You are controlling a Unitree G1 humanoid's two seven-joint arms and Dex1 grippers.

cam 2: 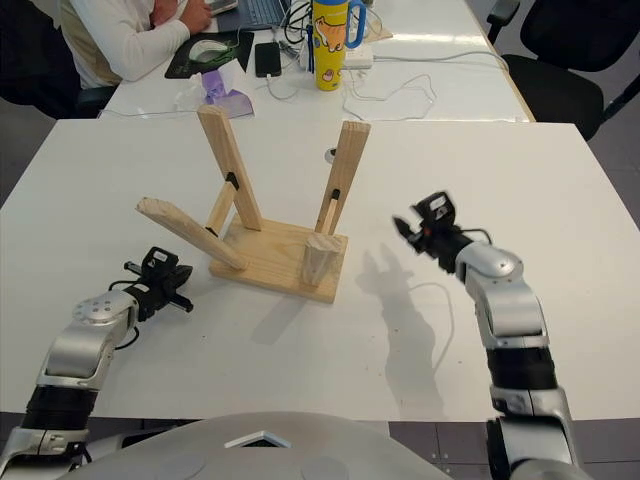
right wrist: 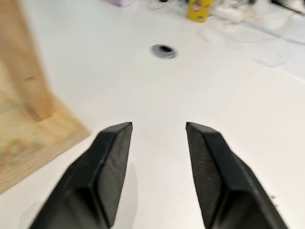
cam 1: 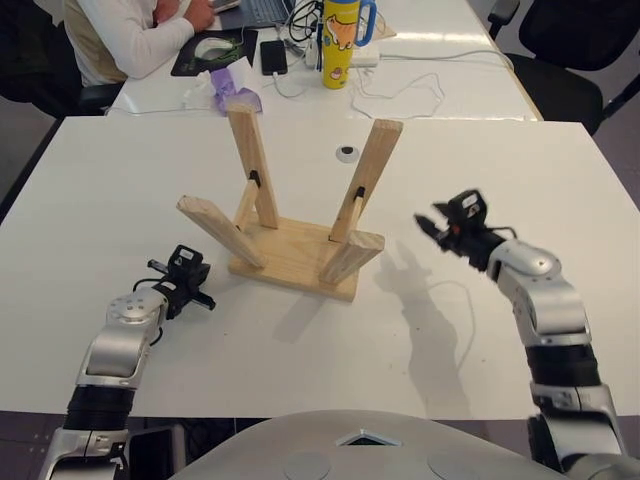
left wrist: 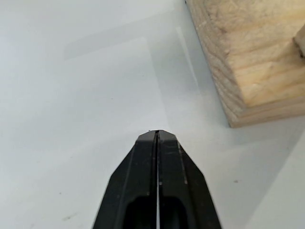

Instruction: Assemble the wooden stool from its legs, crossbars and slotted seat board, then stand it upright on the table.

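**Head views.** The stool lies upside down at the middle of the white table. Its seat board is flat on the surface, and four legs splay upward. The left gripper sits low, near the board's left edge and apart from it. The right gripper is to the stool's right, clear of the wood. A round grommet is set in the table behind the stool.

**Left wrist view.** The fingers are pressed together with nothing between them. A corner of the seat board lies near the tip, not touching.

**Right wrist view.** The fingers are spread, with only bare table between them. The board's edge and one leg base lie nearby, untouched.
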